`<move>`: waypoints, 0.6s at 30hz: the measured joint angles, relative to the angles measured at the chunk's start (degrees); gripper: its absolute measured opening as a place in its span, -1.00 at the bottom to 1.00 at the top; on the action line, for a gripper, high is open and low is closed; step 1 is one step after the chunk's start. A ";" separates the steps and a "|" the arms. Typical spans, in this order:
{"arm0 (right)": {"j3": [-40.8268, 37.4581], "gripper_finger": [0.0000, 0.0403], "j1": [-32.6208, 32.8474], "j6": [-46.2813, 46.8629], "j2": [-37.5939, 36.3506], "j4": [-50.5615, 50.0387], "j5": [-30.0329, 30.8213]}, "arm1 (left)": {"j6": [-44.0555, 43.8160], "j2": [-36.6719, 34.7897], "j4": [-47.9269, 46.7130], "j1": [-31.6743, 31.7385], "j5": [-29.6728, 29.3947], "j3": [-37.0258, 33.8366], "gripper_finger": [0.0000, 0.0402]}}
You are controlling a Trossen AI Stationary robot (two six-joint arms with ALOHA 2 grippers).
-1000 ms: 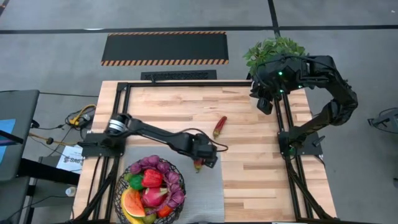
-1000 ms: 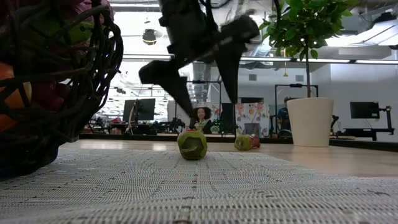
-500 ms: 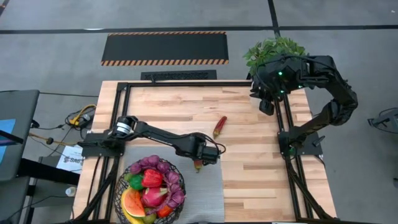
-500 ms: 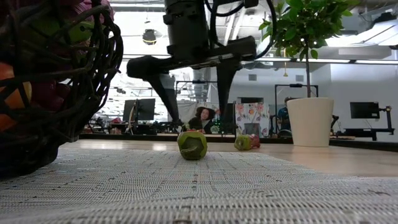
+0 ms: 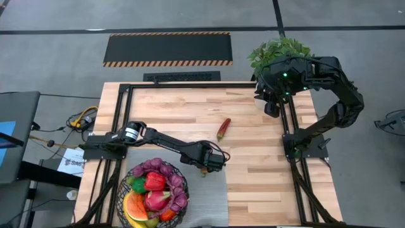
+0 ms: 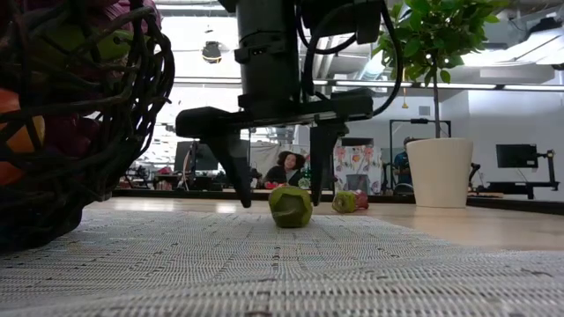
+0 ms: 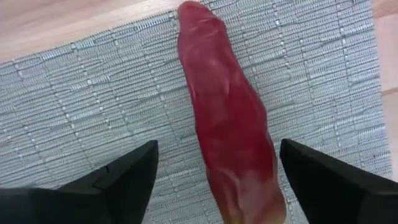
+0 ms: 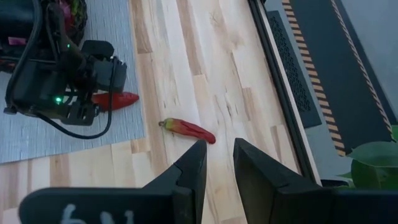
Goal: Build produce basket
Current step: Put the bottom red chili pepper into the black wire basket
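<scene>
Beside the black wire basket (image 5: 152, 195), our open left pincer (image 6: 280, 176) straddled the long red chilli pepper (image 7: 229, 134), fingers flanking its length.

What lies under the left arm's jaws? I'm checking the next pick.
A red chili pepper lies on the grey woven mat between the open jaws of the left gripper; its stem end is visible.

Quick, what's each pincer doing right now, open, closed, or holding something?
Left pincer: open, straddling the red pepper on the mat, not gripping.
Right pincer: narrow gap, holding nothing, parked by the plant.
</scene>
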 joint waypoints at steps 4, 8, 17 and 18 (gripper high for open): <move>0.00 -0.48 0.00 0.02 0.00 0.00 0.00 | 0.40 0.00 0.09 0.00 -0.05 0.00 0.37; 0.00 -0.48 0.00 0.02 0.00 0.00 0.00 | 2.00 0.46 0.73 0.04 -0.05 0.07 0.09; 0.00 -0.48 0.00 0.46 0.00 0.00 0.00 | 5.17 0.46 3.00 -0.13 -1.90 0.07 -0.43; 0.00 -0.48 0.00 0.46 0.00 0.00 0.00 | 5.81 0.46 3.89 -0.13 -1.75 0.07 -0.47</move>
